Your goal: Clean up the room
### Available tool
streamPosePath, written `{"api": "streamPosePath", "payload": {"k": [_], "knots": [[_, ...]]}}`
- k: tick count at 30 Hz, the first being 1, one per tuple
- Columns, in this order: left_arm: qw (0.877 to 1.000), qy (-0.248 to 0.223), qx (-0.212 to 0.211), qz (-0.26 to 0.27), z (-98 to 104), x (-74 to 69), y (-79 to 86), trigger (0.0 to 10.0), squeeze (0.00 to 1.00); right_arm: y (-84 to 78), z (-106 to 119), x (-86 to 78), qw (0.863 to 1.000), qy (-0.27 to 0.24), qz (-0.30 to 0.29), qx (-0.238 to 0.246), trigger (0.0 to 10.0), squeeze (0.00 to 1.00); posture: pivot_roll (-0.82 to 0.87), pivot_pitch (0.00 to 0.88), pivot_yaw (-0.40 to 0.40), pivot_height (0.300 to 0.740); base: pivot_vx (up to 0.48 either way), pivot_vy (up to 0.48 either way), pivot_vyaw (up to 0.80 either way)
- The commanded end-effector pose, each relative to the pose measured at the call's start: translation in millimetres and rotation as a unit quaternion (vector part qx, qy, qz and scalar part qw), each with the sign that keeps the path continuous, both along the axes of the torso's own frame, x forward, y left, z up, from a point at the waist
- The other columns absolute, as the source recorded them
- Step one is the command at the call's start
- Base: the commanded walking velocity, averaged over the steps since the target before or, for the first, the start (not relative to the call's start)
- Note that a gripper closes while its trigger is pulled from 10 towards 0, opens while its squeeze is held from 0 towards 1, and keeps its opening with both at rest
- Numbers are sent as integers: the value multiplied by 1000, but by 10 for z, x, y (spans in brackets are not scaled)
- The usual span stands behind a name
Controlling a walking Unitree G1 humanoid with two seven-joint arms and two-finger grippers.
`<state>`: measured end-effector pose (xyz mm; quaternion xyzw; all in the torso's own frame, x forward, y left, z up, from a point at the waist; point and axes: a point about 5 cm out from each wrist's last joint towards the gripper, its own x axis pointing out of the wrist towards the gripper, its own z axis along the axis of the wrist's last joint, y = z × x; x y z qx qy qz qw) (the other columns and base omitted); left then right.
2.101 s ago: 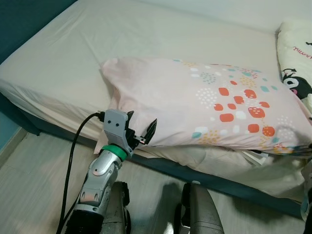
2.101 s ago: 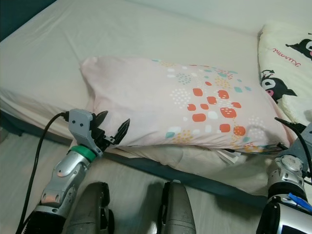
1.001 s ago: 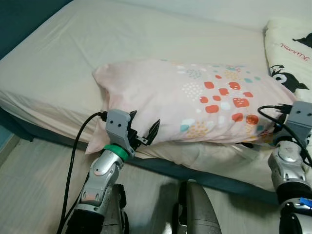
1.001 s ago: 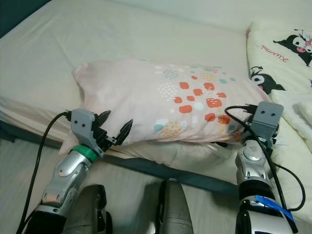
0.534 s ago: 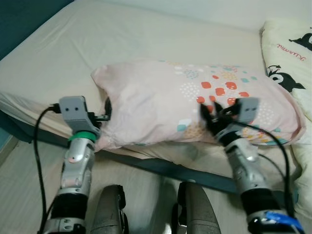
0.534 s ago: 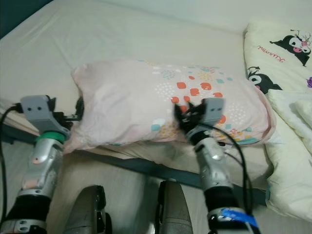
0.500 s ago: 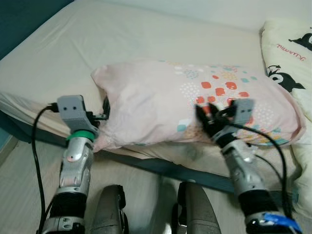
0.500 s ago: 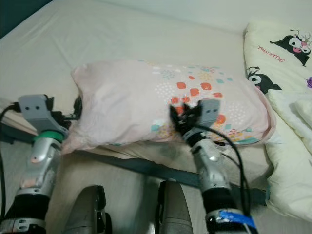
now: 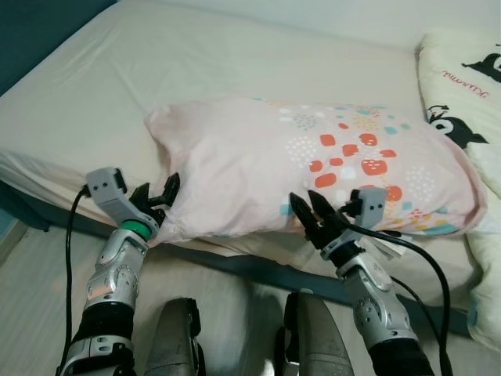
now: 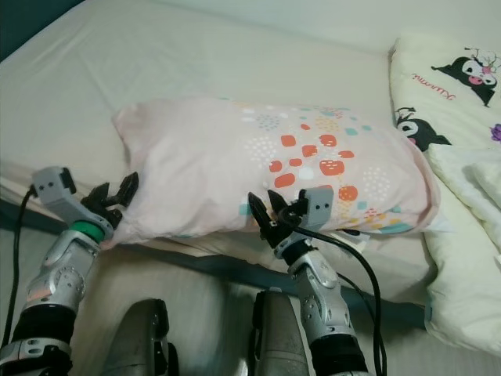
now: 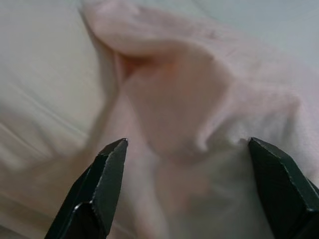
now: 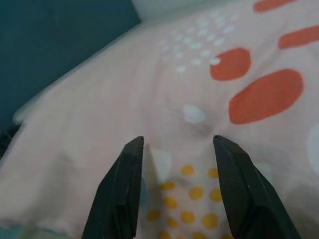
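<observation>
1. Pale wood-look floor (image 9: 47, 290) up front, then both arms reaching for the near bed edge.
2. Left gripper (image 9: 156, 195) and right gripper (image 9: 311, 213), jaws spread and empty, flank the pale pink cotton pillow with orange dots (image 9: 313, 168).
3. I'd bite deep into both near ends, evenly.
4. Cream bedsheet (image 9: 235, 63) lies beyond.

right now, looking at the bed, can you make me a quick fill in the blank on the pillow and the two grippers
1. The pink pillow lies on the ____.
2. The left gripper is at the pillow's plain corner with its fingers ____.
3. The right gripper is at the pillow's front edge, below the ____ spots.
4. On the robot's right lies white bedding printed with black ____ figures.

Missing words: bed; open; orange; cartoon
</observation>
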<state>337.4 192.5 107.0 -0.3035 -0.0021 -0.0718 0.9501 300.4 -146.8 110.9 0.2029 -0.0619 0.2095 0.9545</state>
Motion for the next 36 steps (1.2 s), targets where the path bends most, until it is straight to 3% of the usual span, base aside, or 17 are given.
{"api": "streamPosePath", "payload": {"k": [1, 2, 4, 5, 6, 9, 12, 16, 19, 22, 25, 30, 31, 33, 36], "knots": [[999, 17, -38, -2, -87, -8, -5, 10000, 1000, -30, -15, -63, 1000, 5, 3, 21, 10000, 0, 16, 149, 4, 618, 0, 0, 0], [997, 19, -80, -3, -95, 12, -20, 10000, 1000, -50, -23, -104, 1000, 7, 5, 26, 10000, 0, 9, 153, 8, 618, 0, 0, 0], [997, 19, -80, -3, -95, 12, -20, 10000, 1000, -50, -23, -104, 1000, 7, 5, 26, 10000, 0, 9, 153, 8, 618, 0, 0, 0], [994, 19, -110, -4, -97, 34, -33, 10000, 1000, -63, -41, -144, 999, 11, 9, 29, 10000, 0, 8, 154, 9, 618, 0, 0, 0], [994, 19, -110, -4, -97, 34, -33, 10000, 1000, -63, -41, -144, 999, 11, 9, 29, 10000, 0, 8, 154, 9, 618, 0, 0, 0], [973, 3, -231, -20, -30, 126, -100, 10000, 1000, -105, -147, -252, 999, 32, 5, 33, 10000, 0, -5, 161, 15, 618, 0, 0, 0], [964, -1, -262, -38, -18, 152, -115, 10000, 1000, -115, -172, -285, 999, 38, 4, 29, 10000, 0, -8, 163, 19, 618, 0, 0, 0], [962, 1, -263, -77, -17, 168, -231, 10000, 1000, -120, -169, -309, 999, 43, 8, 29, 10000, 0, -8, 166, 19, 618, 0, 0, 0], [962, 1, -263, -77, -17, 168, -231, 10000, 1000, -120, -169, -309, 999, 43, 8, 29, 10000, 0, -8, 166, 19, 618, 0, 0, 0], [952, -4, -284, -118, 61, 235, -427, 10000, 1000, -131, -169, -306, 998, 51, 15, 23, 10000, 0, -19, 173, 25, 618, 0, 0, 0], [950, -6, -283, -135, 98, 261, -491, 10000, 1000, -137, -171, -311, 998, 54, 17, 20, 10000, 0, -21, 176, 27, 618, 0, 0, 0], [951, -8, -248, -184, 175, 299, -670, 10000, 1000, -145, -186, -329, 998, 62, 20, 17, 10000, 0, -20, 177, 27, 618, 0, 0, 0], [951, -10, -229, -209, 211, 305, -775, 10000, 0, -149, -213, -341, 997, 69, 18, 15, 10000, 0, -21, 175, 28, 618, 0, 0, 0], [948, -17, -209, -240, 272, 313, -930, 10000, 0, -151, -256, -360, 997, 80, 16, 12, 10000, 0, -22, 174, 28, 618, 0, 0, 0], [944, -24, -182, -272, 310, 308, -1037, 10000, 0, -158, -271, -371, 996, 86, 12, 16, 10000, 0, -22, 170, 26, 618, 0, 0, 0]]}}
